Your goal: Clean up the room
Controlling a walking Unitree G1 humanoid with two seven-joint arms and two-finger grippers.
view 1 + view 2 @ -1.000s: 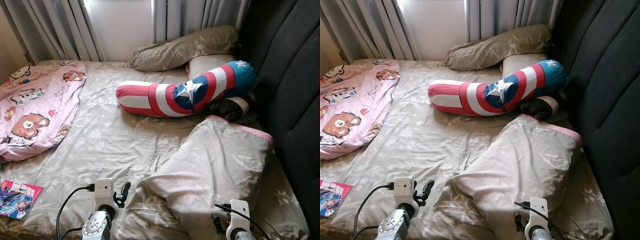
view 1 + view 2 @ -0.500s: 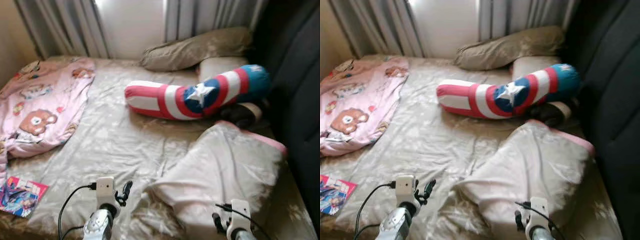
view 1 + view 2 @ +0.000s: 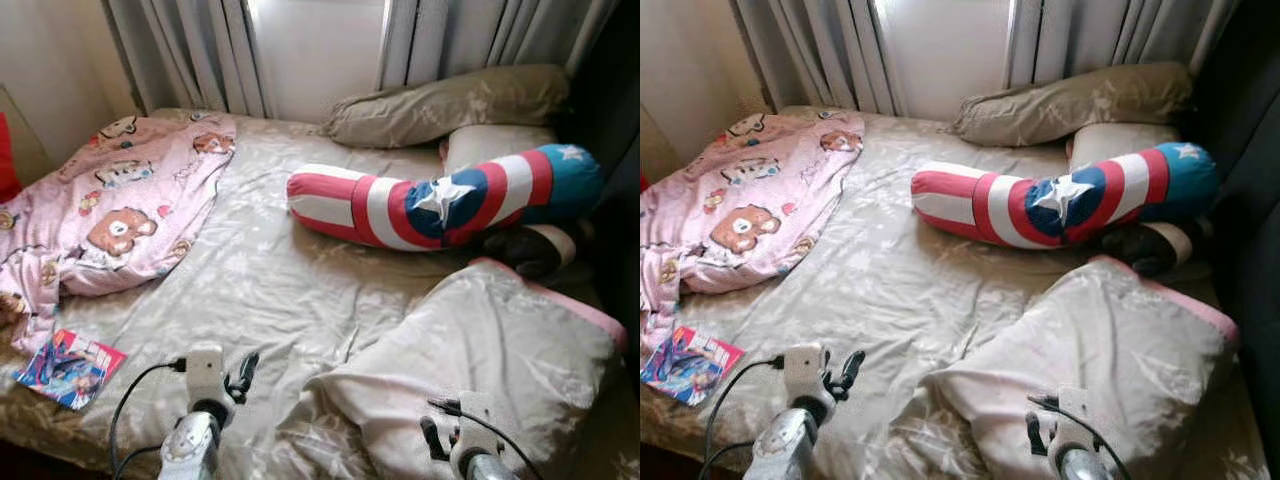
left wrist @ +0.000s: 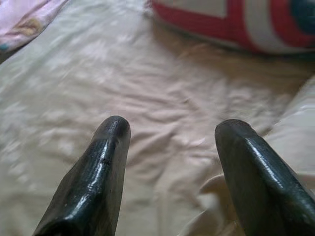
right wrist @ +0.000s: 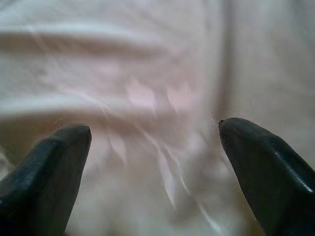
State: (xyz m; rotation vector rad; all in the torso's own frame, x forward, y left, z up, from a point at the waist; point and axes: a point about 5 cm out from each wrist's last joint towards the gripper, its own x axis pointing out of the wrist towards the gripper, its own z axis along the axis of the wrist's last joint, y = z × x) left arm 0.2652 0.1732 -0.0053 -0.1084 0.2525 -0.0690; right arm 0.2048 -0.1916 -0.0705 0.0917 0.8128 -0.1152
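Currently I am holding both grippers low over the bed [image 3: 250,290], fingers spread, grasping nothing. Left gripper [image 4: 170,132] is hovering over bare sheet; the striped bolster [image 3: 440,200] is lying ahead of it, the magazine [image 3: 70,365] off to its left. Right gripper [image 5: 155,130] is hovering over the crumpled blanket [image 3: 490,350].
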